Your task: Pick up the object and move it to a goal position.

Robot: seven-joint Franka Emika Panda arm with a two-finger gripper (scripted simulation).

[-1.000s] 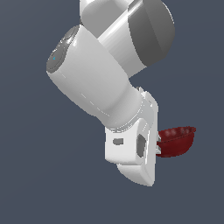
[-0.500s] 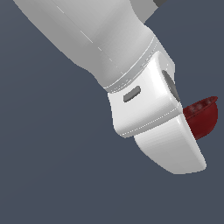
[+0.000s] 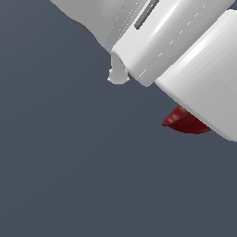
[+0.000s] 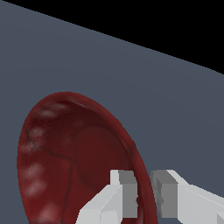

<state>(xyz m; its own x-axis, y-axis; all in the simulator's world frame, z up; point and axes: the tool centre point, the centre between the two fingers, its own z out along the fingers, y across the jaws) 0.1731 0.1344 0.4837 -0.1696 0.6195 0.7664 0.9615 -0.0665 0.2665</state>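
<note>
A flat, slate-grey floor (image 3: 83, 176) fills the exterior view, plain and unmarked wherever the white arm does not cover it. In the wrist view the same grey floor (image 4: 109, 70) runs back to a straight edge, with black beyond. Whether the dark red bowl (image 4: 70, 162) touches the floor cannot be told from either view.

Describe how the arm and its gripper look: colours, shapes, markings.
The arm is glossy white, built of rounded cylindrical segments, with one dark grey slot-shaped mark. The gripper has blocky white fingers tipped with grey rectangular pads. No cables show.
</note>
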